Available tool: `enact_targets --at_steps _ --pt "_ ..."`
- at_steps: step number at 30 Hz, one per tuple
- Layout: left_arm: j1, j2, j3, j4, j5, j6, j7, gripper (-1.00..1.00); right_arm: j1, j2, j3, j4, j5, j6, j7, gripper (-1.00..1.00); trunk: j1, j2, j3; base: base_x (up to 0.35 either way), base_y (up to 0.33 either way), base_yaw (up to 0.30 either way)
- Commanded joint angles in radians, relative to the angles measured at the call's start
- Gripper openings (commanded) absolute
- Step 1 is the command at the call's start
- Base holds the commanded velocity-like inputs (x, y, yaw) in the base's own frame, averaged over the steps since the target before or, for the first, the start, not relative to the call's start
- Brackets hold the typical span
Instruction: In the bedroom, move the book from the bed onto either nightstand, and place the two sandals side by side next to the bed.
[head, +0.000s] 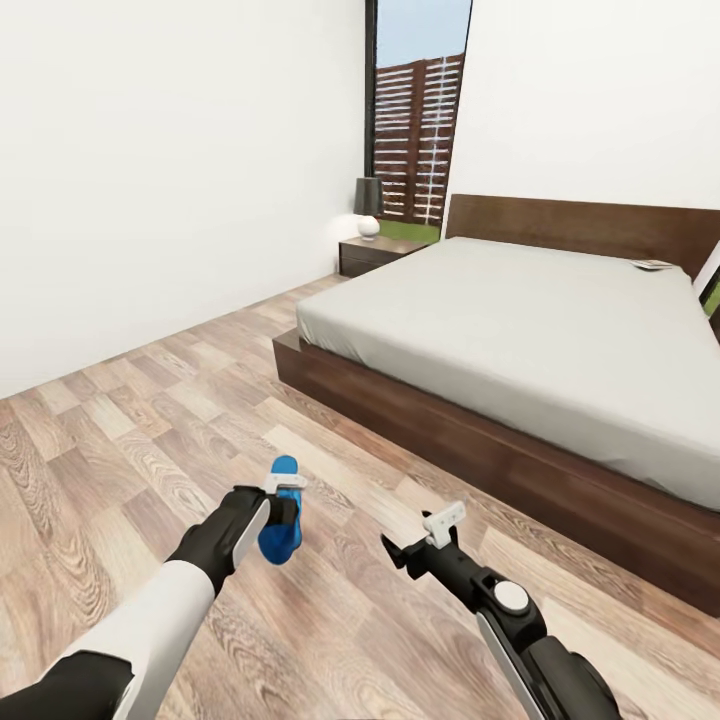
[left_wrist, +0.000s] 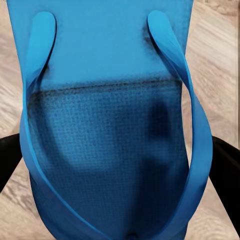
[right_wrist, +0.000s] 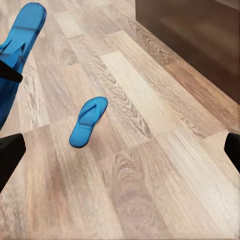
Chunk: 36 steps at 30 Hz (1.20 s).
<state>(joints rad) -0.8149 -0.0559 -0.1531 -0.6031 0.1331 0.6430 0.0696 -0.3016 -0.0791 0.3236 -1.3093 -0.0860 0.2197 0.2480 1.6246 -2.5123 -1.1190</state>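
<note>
One sandal (head: 280, 520), a flat bright blue flip-flop with a finely dimpled sole and smooth Y-shaped straps, is clamped in the left gripper (head: 284, 497), whose fingers close on it above the floor. In the left wrist view this sandal (left_wrist: 110, 130) spans nearly the whole frame between the dark finger edges. The second sandal (right_wrist: 88, 121) lies flat on the floor (head: 130, 440), straps up, apart from the held one and well clear of the bed's side rail. The floor is wood plank with strong grain, open and unobstructed between wall and bed.

The bed (head: 540, 340) has a dark brown frame, plain headboard and flat pale grey mattress. A small thin object near the headboard, probably the book (head: 652, 265), lies on the mattress. The nightstand (head: 370, 255) stands beside the bed's far corner with a lamp (head: 368, 208) on it.

The right gripper (head: 425, 540) has its fingers spread wide and holds nothing.
</note>
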Motion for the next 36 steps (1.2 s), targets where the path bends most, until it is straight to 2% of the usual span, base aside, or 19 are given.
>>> enact_targets --at_steps 1,11,16,19,20,36 --pt "0.0 0.0 -0.004 -0.005 0.01 0.004 0.007 -1.0 -0.001 -0.001 0.0 0.004 -0.007 0.001 -0.001 1.0 0.0 0.0 -0.001 0.0 0.0 0.0" --pt "0.001 -0.004 -0.003 -0.016 0.01 0.004 0.007 -1.0 -0.002 0.001 -0.003 0.061 -0.011 -0.055 -0.008 1.0 0.0 0.0 -0.001 0.0 0.0 0.0" --pt "0.002 -0.007 -0.003 -0.018 0.01 0.004 0.007 -1.0 -0.005 0.024 -0.004 0.089 -0.013 -0.083 -0.031 1.0 0.0 0.0 -0.001 0.0 0.0 0.0" --pt "0.002 -0.014 -0.003 -0.019 0.01 0.004 0.007 -1.0 -0.005 0.03 -0.006 0.105 -0.014 -0.1 -0.04 1.0 0.0 0.0 -0.001 0.0 0.0 0.0" --pt "0.002 -0.015 -0.003 -0.019 0.01 0.004 0.007 -1.0 -0.005 0.03 -0.006 0.776 -0.014 -0.44 -0.041 1.0 0.0 0.0 -0.001 0.0 0.0 0.0" --pt "0.002 -0.027 -0.003 -0.021 0.01 0.004 0.007 -1.0 -0.005 0.033 0.006 0.785 -0.003 -0.443 -0.042 1.0 0.0 0.0 -0.001 0.0 0.0 0.0"
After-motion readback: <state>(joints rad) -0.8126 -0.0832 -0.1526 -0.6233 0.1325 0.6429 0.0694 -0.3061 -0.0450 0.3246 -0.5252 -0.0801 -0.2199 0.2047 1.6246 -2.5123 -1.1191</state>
